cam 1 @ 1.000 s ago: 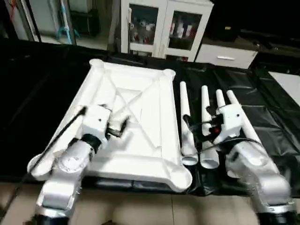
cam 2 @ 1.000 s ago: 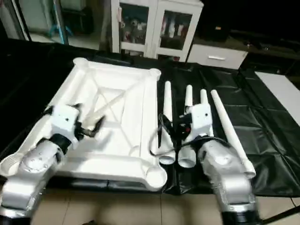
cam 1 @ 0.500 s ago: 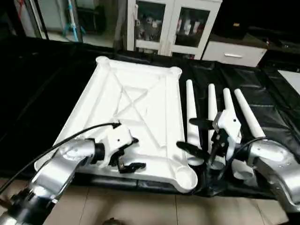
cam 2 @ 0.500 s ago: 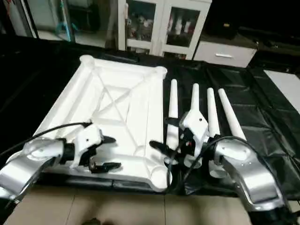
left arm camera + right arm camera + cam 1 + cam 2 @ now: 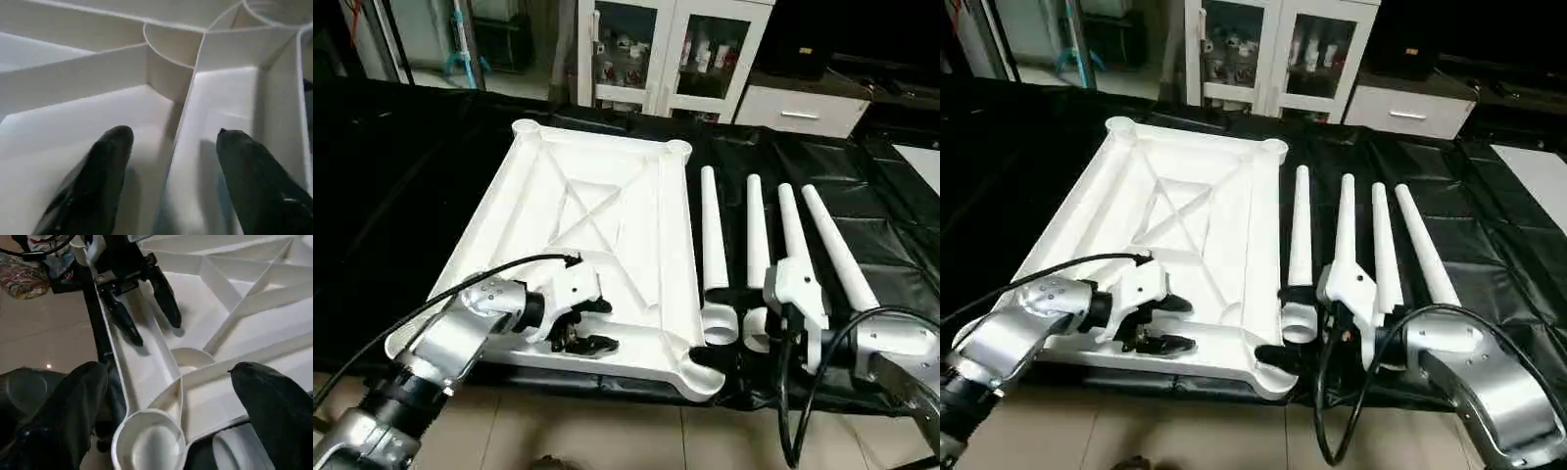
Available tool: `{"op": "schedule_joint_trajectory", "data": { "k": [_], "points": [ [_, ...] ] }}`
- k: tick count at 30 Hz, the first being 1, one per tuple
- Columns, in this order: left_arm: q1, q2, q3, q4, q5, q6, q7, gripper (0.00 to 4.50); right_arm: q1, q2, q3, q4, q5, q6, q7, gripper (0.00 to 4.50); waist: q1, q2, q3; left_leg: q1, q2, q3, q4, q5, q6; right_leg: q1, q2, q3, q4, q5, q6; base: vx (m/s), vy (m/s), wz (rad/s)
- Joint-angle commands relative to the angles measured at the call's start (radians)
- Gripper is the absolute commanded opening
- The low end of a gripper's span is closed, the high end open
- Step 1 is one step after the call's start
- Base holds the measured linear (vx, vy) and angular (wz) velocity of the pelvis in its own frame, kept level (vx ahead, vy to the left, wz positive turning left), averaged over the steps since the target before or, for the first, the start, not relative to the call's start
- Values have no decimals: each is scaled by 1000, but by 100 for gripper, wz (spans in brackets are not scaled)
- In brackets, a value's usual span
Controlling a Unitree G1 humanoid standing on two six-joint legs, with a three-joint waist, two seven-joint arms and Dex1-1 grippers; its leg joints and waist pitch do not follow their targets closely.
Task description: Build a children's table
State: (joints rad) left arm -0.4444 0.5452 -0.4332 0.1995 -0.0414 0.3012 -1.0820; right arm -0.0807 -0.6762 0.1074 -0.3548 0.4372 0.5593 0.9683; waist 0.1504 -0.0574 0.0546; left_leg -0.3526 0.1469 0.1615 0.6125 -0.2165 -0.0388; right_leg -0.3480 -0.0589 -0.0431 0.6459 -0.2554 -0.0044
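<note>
Both arms have dropped lower and nearer the table's front edge than a moment ago, and the right one has slid off the legs toward the corner. At present the left gripper (image 5: 579,323) sits spread, its fingers (image 5: 98,181) astride a rib of the top (image 5: 597,245), which lies ribs-up on the black drape. The right gripper (image 5: 1285,328) hangs wide apart just before the near corner socket (image 5: 146,443), holding nothing. Four legs (image 5: 710,240) lie side by side just beyond it, wide ends toward the robot. From where I stand it all looks like light, stiff, rather slick plastic; a leg seems best pinched near its thick end, the top by a rib or the rim, since the flat panels offer no grip.
</note>
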Motion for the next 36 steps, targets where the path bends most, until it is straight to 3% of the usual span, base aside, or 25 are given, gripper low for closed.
{"op": "schedule_joint_trajectory", "data": {
  "k": [1,7,10,11,25,31,33,36],
  "points": [
    [-24,4,-8,18,26,-10,10,279,-6,-2,-14,-34,13,13,-1,450,2,12,-49,16,94,-36,-91,-154,8,20,-114,57,-78,-11,-226,0,0,0],
    [-38,26,-28,41,69,-29,-18,236,-2,-8,-12,-49,23,28,-9,450,1,16,-50,18,98,-32,-95,-165,-13,17,-113,56,-78,-18,-219,0,0,0],
    [-49,42,-48,54,103,-29,-15,214,-2,-11,-10,-46,23,27,-7,450,2,14,-49,17,98,-32,-95,-156,-11,17,-112,56,-76,-6,-219,0,0,0],
    [-54,41,-48,61,109,-30,-7,199,-3,-11,-9,-45,23,28,-5,450,2,8,-47,17,97,-30,-94,-160,-8,17,-114,57,-79,-25,-215,0,0,0],
    [-62,37,16,141,138,-33,97,89,-6,-3,2,-43,16,30,-11,450,14,9,-45,18,100,-30,-100,-188,-20,12,-116,59,-88,-117,-190,0,0,0],
    [-64,65,64,215,155,-64,176,60,-6,4,1,-40,7,22,-24,450,-3,0,-45,8,94,-32,-99,-160,-9,19,-116,57,-88,-112,-177,0,0,0],
    [-58,80,78,225,155,-69,179,55,-6,5,1,-42,8,23,-25,450,-8,-2,-43,-2,92,-34,-102,-141,-2,26,-116,56,-92,-138,-156,0,0,0],
    [-47,98,89,219,158,-69,179,44,-5,5,2,-42,7,22,-25,450,-15,-5,-51,4,91,-31,-95,-93,8,21,-111,55,-84,-77,-157,0,0,0]
  ]
}}
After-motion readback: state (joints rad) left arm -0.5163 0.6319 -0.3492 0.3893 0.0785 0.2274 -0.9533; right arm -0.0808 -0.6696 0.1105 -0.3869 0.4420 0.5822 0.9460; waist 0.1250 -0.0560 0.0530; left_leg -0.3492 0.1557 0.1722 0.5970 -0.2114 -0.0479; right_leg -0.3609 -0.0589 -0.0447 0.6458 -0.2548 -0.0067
